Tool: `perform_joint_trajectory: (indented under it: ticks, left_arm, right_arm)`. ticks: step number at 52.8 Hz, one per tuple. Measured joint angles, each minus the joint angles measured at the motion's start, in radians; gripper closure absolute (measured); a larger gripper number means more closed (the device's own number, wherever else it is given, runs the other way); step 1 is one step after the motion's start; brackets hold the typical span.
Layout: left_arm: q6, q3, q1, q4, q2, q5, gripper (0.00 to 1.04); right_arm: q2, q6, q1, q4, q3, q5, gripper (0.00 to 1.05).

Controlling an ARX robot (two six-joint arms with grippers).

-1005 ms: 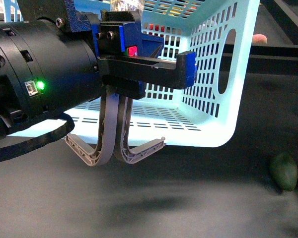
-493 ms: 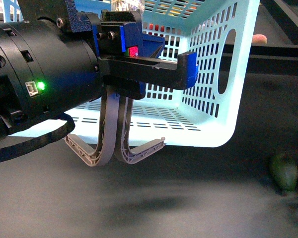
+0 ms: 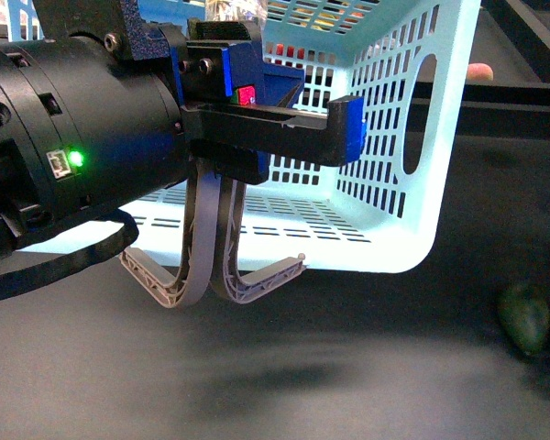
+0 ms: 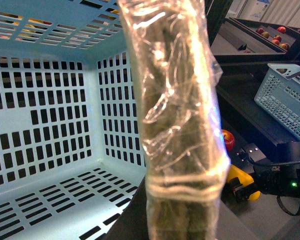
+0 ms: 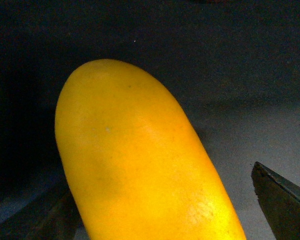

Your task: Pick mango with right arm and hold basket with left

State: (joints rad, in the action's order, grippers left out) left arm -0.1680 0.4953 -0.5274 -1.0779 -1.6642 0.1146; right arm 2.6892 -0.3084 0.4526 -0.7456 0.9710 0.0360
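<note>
Mango [image 5: 140, 165] on dark tabletop between right gripper's fingers.

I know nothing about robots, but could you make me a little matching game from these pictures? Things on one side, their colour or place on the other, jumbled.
Things:
1. basket
2. mango
3. second fruit
4. small lamp

Descriptions:
A. dark green, lying on the dark table
B. glowing green on the black left arm
C. pale blue, walls full of slots
D. bright yellow, filling much of the right wrist view

Pairs: 1-C, 2-D, 3-A, 4-B
</note>
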Motion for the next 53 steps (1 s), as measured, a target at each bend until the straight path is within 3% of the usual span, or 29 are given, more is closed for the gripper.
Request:
perform_joint_trajectory:
  ticks: [7, 13, 38, 53]
  left_arm:
    - [0.0, 0.0, 0.0, 0.0, 0.0, 0.0, 0.97]
    - [0.0, 0.0, 0.0, 0.0, 0.0, 0.0, 0.97]
    - [0.0, 0.0, 0.0, 0.0, 0.0, 0.0, 0.97]
    - [0.0, 0.0, 0.0, 0.0, 0.0, 0.0, 0.97]
  right_arm:
    - [0.001, 0.002, 0.001, -0.001, -0.006, 0.004, 0.38]
    - [-0.002, 0.005, 0.008, -0.012, -0.016, 0.019, 0.45]
    - [-0.286, 0.087, 0.0, -0.048, -0.232, 0.159, 0.46]
    - [-0.79, 0.253, -0.156, 0.071, -0.459, 0.286, 0.47]
